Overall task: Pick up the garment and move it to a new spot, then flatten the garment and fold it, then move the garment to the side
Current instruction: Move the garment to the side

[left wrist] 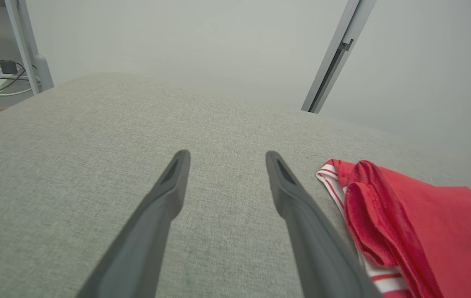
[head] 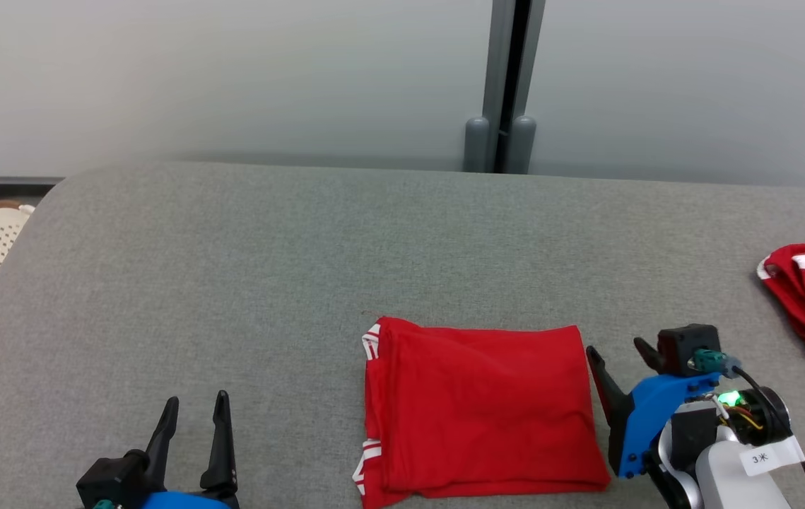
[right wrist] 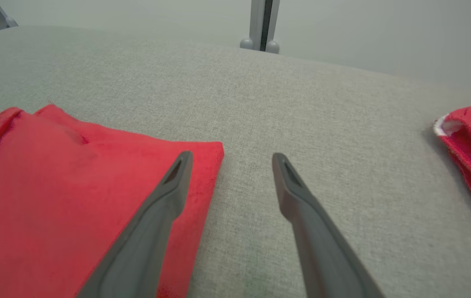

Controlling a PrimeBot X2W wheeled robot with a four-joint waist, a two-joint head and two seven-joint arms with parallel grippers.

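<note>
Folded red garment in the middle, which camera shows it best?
The head view: the folded red garment lies almost wholly in frame on the grey surface. The left wrist view catches its striped-trim edge; the right wrist view catches its opposite corner, cropped.

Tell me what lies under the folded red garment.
The folded red garment lies on the grey padded surface. Its white-striped lower layers peek out at its left edge; anything else beneath is covered.
</note>
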